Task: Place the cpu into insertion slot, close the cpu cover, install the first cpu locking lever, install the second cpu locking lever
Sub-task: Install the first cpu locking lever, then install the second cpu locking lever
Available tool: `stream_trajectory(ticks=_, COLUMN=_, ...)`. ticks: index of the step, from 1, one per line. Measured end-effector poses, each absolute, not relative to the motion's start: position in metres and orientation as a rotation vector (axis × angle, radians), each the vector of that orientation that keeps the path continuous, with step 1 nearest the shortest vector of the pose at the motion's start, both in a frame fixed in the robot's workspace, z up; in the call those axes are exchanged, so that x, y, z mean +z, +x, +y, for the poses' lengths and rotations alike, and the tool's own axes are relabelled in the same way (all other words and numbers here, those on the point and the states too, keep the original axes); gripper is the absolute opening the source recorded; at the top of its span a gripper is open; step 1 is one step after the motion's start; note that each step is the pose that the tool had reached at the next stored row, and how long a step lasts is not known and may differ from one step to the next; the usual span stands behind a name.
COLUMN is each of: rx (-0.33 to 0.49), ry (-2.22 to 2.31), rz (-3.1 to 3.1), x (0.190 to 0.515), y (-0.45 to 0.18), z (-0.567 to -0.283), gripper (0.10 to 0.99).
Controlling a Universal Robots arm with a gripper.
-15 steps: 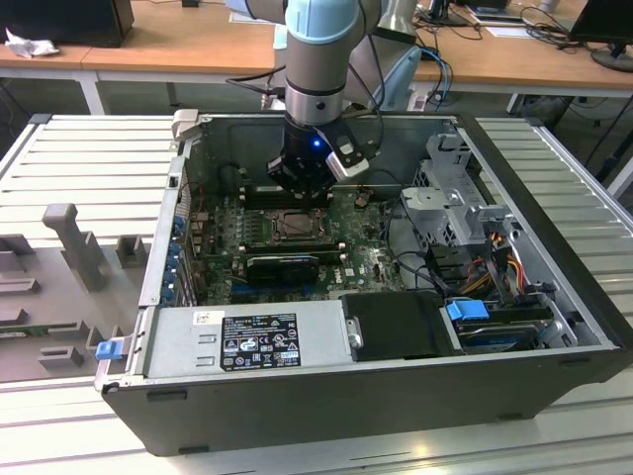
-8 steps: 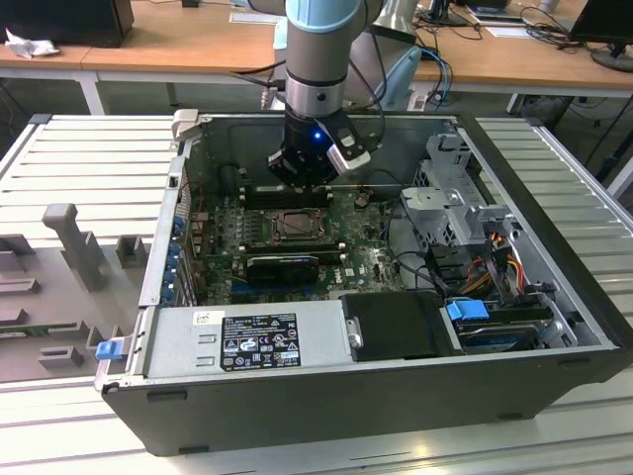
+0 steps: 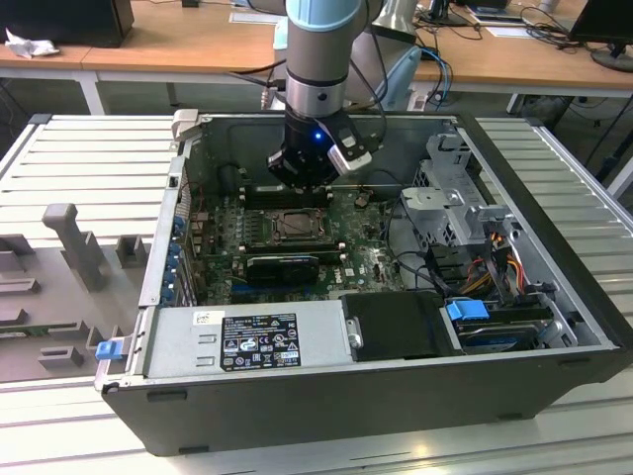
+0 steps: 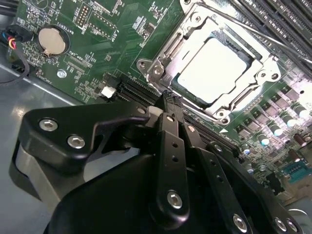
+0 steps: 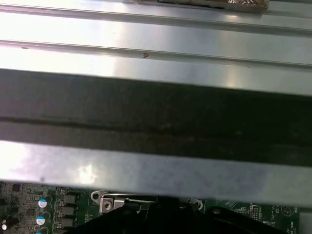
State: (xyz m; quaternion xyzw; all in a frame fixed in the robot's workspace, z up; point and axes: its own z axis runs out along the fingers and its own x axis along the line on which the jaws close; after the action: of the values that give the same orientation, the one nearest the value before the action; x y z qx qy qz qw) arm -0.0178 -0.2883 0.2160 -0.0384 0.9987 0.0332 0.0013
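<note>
Upper centre of the exterior view, arm: gripper [image 3: 302, 178] hung over the motherboard [image 3: 371, 252], just behind the socket.
Pincer: fingers [image 4: 171, 105] pressed together, narrow, holding nothing, black matte metal with silver screws.
Cpu [image 4: 216, 69]: pale, glossy square, seated flat in the insertion slot [image 3: 295, 226], upper right of the second wrist view.
Cpu cover [image 4: 165, 48]: dull metal frame, lying around the chip.
Edges: case wall [image 5: 156, 114] ran close behind as dark and silver bands; open board lay toward the coin cell [image 4: 51, 40].
</note>
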Motion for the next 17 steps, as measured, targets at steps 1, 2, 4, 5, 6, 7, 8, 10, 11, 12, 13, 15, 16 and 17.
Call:
stream_trajectory(ticks=1, rx=0.104, ry=-0.121, rz=3.135, x=0.216, y=-0.018, z=-0.289, gripper=0.106)
stream_trajectory(ticks=2, rx=0.104, ry=-0.121, rz=3.135, x=0.216, y=-0.018, z=-0.289, gripper=0.106)
stream_trajectory(ticks=4, rx=0.104, ry=-0.121, rz=3.135, x=0.216, y=-0.018, z=-0.29, gripper=0.106)
stream_trajectory(ticks=5, rx=0.104, ry=-0.121, rz=3.135, x=0.216, y=-0.018, z=-0.291, gripper=0.106)
stream_trajectory(ticks=6, rx=0.104, ry=-0.121, rz=3.135, x=0.216, y=-0.018, z=-0.291, gripper=0.106)
stream_trajectory(ticks=7, rx=0.104, ry=-0.121, rz=3.135, x=0.216, y=-0.018, z=-0.292, gripper=0.106)
stream_trajectory(ticks=8, rx=0.104, ry=-0.121, rz=3.135, x=0.216, y=-0.018, z=-0.292, gripper=0.106)
stream_trajectory(ticks=10, rx=0.104, ry=-0.121, rz=3.135, x=0.216, y=-0.018, z=-0.293, gripper=0.106)
stream_trajectory(ticks=11, rx=0.104, ry=-0.121, rz=3.135, x=0.216, y=-0.018, z=-0.294, gripper=0.106)
stream_trajectory(ticks=12, rx=0.104, ry=-0.121, rz=3.135, x=0.216, y=-0.018, z=-0.294, gripper=0.106)
stream_trajectory(ticks=13, rx=0.104, ry=-0.121, rz=3.135, x=0.216, y=-0.018, z=-0.295, gripper=0.106)
stream_trajectory(ticks=15, rx=0.104, ry=-0.121, rz=3.135, x=0.216, y=-0.018, z=-0.297, gripper=0.106)
stream_trajectory(ticks=16, rx=0.104, ry=-0.12, rz=3.135, x=0.216, y=-0.018, z=-0.297, gripper=0.106)
stream_trajectory(ticks=17, rx=0.105, ry=-0.121, rz=3.135, x=0.216, y=-0.018, z=-0.3, gripper=0.106)
